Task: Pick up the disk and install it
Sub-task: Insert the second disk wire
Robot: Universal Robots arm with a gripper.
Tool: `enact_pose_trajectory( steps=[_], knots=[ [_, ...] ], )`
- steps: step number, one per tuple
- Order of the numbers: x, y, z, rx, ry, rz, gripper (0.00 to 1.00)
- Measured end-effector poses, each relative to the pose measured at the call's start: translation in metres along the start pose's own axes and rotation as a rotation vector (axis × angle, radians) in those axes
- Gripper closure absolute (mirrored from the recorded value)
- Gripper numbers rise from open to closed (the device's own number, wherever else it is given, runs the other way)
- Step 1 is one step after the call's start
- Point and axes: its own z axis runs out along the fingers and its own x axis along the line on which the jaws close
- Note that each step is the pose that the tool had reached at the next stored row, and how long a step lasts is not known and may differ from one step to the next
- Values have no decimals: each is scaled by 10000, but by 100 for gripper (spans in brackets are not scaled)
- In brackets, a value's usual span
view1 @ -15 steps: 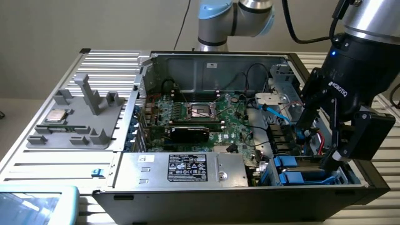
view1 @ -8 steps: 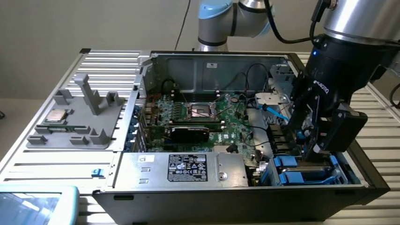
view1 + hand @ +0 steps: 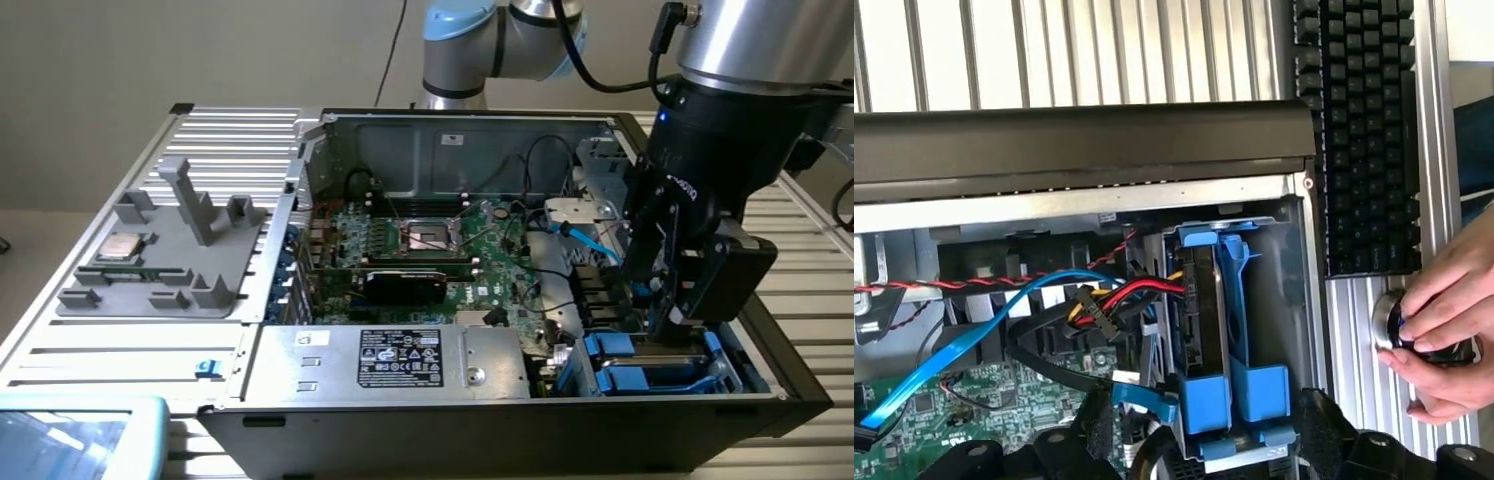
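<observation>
Starting at nine o'clock in the exterior view, you have the matte grey moulded fixture (image 3: 160, 250) with its upright posts, and a small square silver chip (image 3: 123, 245) resting on it. Toward the centre lies the green motherboard (image 3: 427, 240) inside the open steel computer case (image 3: 467, 130). At six o'clock sits the grey metal box with the black-and-white sticker (image 3: 387, 362).

At about four o'clock the gripper (image 3: 674, 322) reaches down into the drive bay. The disk (image 3: 1206, 310) stands on edge there, its dark body framed by glossy bright blue plastic rails, with red, blue and black cables running in beside it. In the wrist view the gripper's (image 3: 1209, 452) jaws stand apart, one on either side of the blue rails, clamped on nothing that you can see.

By my reading the disk is already in its slot. Whether it is fully seated I cannot tell.

Outside the case wall, a person's hand (image 3: 1444, 335) rests on a round knob (image 3: 1399, 322), near a black keyboard (image 3: 1364, 130).
</observation>
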Motion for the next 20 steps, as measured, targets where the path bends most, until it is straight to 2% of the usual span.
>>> enact_pose_trajectory(
  steps=[2, 3, 4, 6, 7, 8, 11, 15, 16, 17, 18, 20],
  knots=[
    [0, 0, -1, -4, -34, 77, 19],
    [0, -2, -1, -8, -49, 117, 26],
    [-1, -4, -1, -19, -57, 151, 26],
    [-1, -8, -2, -65, -58, 213, 29],
    [-1, -9, -1, -98, -54, 237, 29],
    [-2, -11, -1, -139, -49, 259, 36],
    [-2, -20, -1, -291, -29, 311, 36],
    [-5, -49, 0, -550, 4, 373, 38],
    [-7, -62, 0, -596, 10, 385, 38],
    [-9, -77, 0, -621, 13, 391, 38],
    [-10, -90, 0, -633, 16, 395, 46],
    [-13, -111, 1, -652, 43, 402, 46]
  ],
)
